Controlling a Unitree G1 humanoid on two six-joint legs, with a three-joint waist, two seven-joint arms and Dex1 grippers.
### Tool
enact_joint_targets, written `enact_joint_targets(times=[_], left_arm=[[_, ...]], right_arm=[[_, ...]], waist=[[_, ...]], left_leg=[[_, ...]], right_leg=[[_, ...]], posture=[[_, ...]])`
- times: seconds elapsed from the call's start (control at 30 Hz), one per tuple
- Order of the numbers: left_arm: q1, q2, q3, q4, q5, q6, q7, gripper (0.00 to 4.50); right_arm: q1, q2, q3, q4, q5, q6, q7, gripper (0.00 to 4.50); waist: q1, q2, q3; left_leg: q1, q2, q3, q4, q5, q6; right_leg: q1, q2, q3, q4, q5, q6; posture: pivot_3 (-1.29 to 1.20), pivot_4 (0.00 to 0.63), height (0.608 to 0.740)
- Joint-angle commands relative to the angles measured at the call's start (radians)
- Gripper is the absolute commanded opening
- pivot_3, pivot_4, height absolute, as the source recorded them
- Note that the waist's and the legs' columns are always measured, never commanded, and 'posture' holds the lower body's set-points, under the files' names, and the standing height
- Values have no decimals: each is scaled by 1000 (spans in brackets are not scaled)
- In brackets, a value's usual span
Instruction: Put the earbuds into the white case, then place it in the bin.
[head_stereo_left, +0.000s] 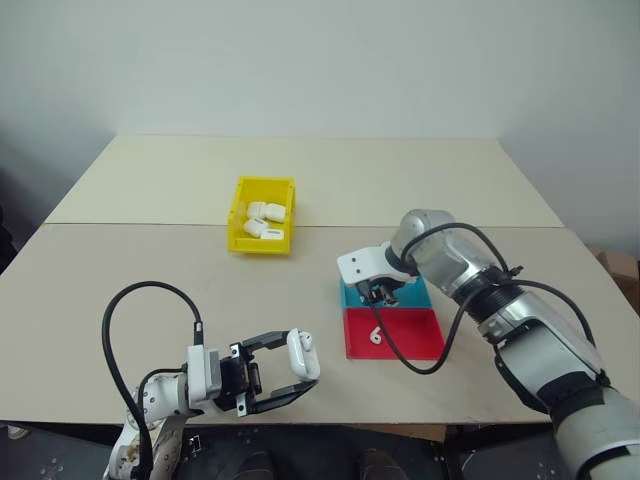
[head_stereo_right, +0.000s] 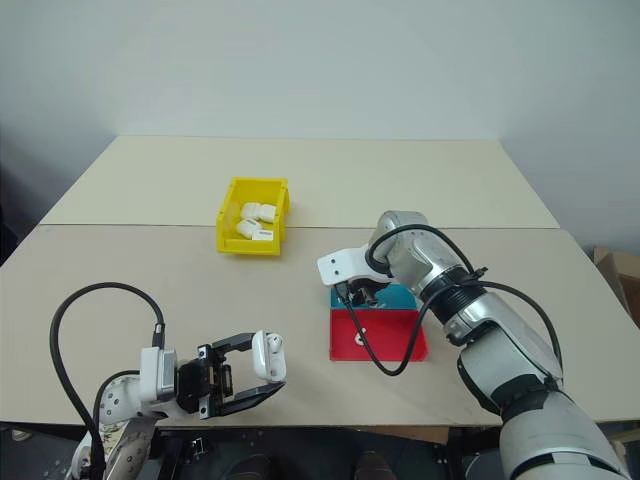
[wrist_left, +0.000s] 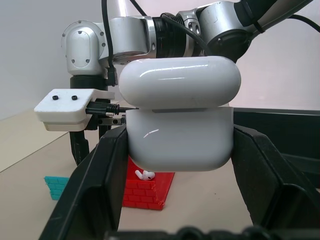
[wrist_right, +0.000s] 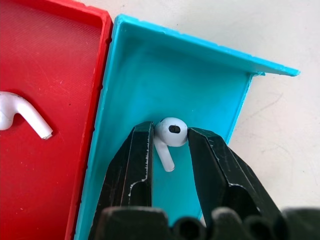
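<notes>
My left gripper (head_stereo_left: 305, 360) is shut on the white case (wrist_left: 180, 115) and holds it above the table's front edge, lid hinged up. My right gripper (wrist_right: 170, 132) points down into the blue tray (wrist_right: 200, 75). Its two black fingers press on either side of one earbud (wrist_right: 171, 134), which lies on the tray floor with its short stem between them. A second earbud (head_stereo_left: 376, 335) lies in the red tray (head_stereo_left: 410, 335) just in front of the blue one. The yellow bin (head_stereo_left: 240, 215) stands farther back, left of centre.
Several similar white cases (head_stereo_left: 265, 222) lie inside the bin. The red and blue trays sit one behind the other, touching, right of centre. A black cable (head_stereo_left: 120, 340) loops up from my left wrist, and another hangs from my right arm over the red tray.
</notes>
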Motion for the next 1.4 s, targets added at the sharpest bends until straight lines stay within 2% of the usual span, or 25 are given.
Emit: enact_joint_targets(times=[0.03,0.53,0.6,0.97,1.2,1.4], left_arm=[[0,5,-3,-29,-10,-12,5,2789],[5,4,-3,-28,-6,-17,10,2789],[5,5,-3,-30,-7,-15,11,2789],[4,9,-6,-35,-11,-7,25,2789],[-47,1,-5,-52,-49,26,46,2789],[-185,-41,-13,-61,-93,98,102,2789]], right_arm=[[-2,-11,-28,-5,-12,-32,-10,1416],[6,-9,-29,4,-23,-70,-15,1416],[9,-7,-31,3,-22,-67,-17,853],[17,-6,-46,-9,-18,-55,-19,853],[9,-47,-242,-169,95,147,-43,853],[33,-80,-665,-513,361,663,-145,853]], waist=[[0,0,0],[0,0,0],[0,0,0],[0,0,0],[2,0,0],[21,0,0]], left_leg=[[0,0,0,0,0,0],[1,0,0,0,0,0],[1,0,0,0,0,0],[2,0,0,0,0,0],[2,0,0,0,0,0],[1,0,-1,1,0,0]], right_leg=[[0,0,0,0,0,0],[0,0,0,0,0,0],[0,0,0,0,0,0],[1,0,0,2,0,0],[0,0,0,3,0,0],[0,0,0,4,0,0]], posture=[[0,150,740],[0,150,740],[0,150,740],[0,150,740],[0,150,740],[0,150,740]])
